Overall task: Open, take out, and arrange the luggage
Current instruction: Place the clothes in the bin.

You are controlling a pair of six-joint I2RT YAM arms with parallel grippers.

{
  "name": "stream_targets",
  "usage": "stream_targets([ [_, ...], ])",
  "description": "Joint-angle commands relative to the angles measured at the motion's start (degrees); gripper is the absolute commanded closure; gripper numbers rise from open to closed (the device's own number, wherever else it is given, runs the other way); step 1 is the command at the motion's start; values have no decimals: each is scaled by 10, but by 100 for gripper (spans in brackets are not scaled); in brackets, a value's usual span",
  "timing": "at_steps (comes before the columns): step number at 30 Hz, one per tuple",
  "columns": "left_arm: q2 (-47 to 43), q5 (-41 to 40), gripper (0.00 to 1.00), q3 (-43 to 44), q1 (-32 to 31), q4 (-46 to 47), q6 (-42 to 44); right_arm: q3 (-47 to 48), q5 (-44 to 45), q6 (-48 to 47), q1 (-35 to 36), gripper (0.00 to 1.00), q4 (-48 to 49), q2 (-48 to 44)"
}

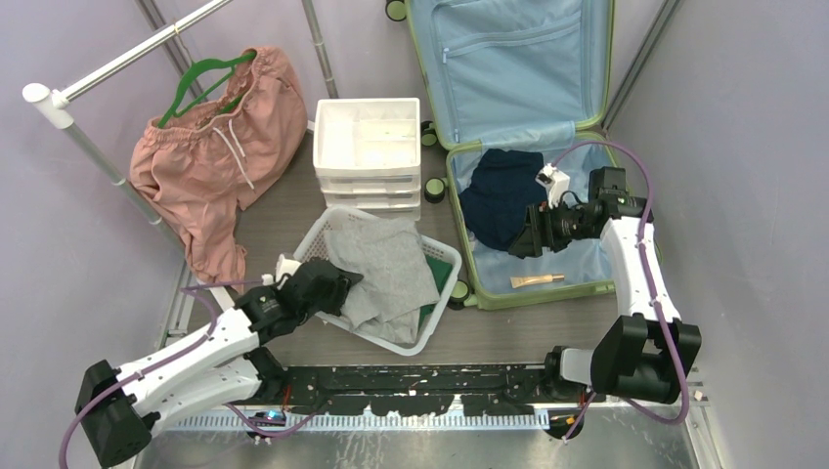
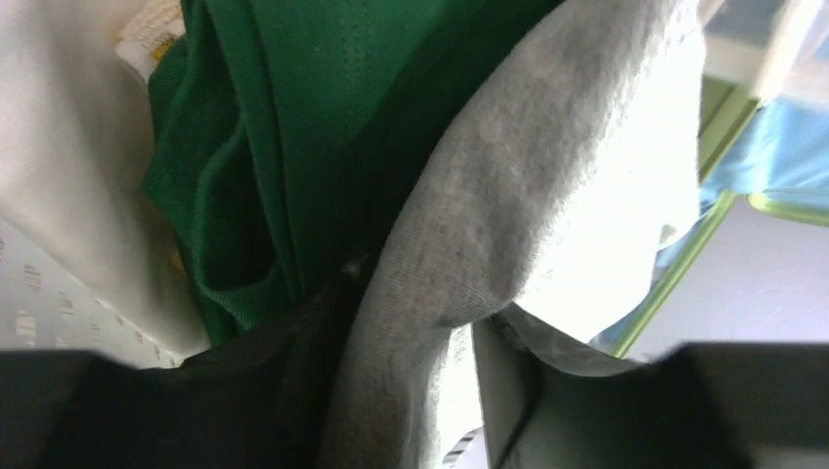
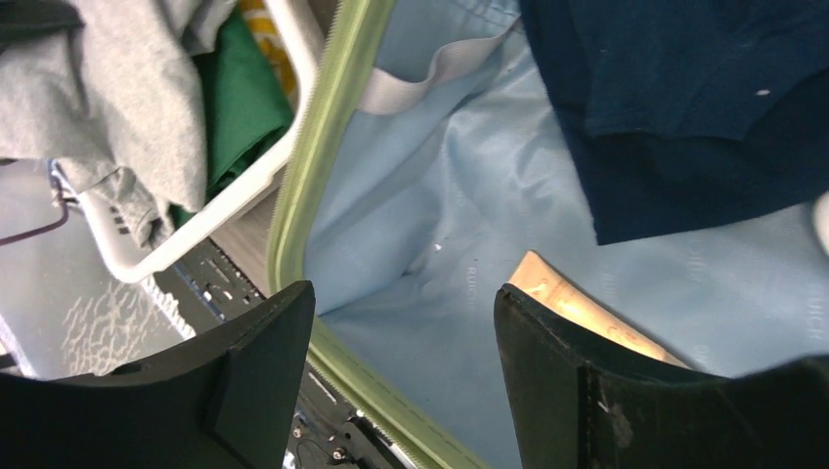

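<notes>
The light-green luggage [image 1: 518, 68] lies open at the back right, its lid propped upright and blue lining showing. Its rim also shows in the right wrist view [image 3: 323, 127]. A navy garment [image 1: 501, 195] [image 3: 684, 98] and a beige tube [image 1: 537, 280] [image 3: 577, 308] lie in the lower half. My right gripper [image 1: 521, 241] [image 3: 406, 293] hovers open over the lining, nothing between its fingers. My left gripper [image 1: 342, 278] [image 2: 411, 342] is at the white basket [image 1: 411, 344], open. A fold of the grey garment [image 1: 391, 264] [image 2: 528, 176] lies loose between its fingers, beside a green garment [image 2: 293, 117].
A white drawer unit [image 1: 370, 147] stands behind the basket, left of the luggage. A pink garment [image 1: 220, 147] hangs on a green hanger from the white rail [image 1: 98, 63] at the back left. Purple walls close in on both sides.
</notes>
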Motion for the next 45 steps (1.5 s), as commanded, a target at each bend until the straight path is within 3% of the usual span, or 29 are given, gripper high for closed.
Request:
stream_targets([
  [1,25,53,45,45,2,-26,-22,40,59,49,4,27,69,17],
  [11,56,20,12,169,12,-206,121,116,192,13,95,22,125,138],
  [22,101,3,10,309,23,-357,307,177,329,-70,192,22,166,268],
  [27,83,43,15,335,25,-287,462,181,379,-83,200,24,180,315],
  [32,94,208,19,337,26,-147,656,183,380,-71,198,25,170,322],
  [35,139,286,21,356,26,-131,752,185,338,-57,187,24,144,293],
  [39,188,284,21,381,26,-144,864,175,266,-33,166,24,112,246],
  [42,199,192,19,386,32,-142,901,156,233,-26,157,24,95,208],
  [45,207,211,17,392,115,-138,883,135,213,-18,146,24,85,172],
])
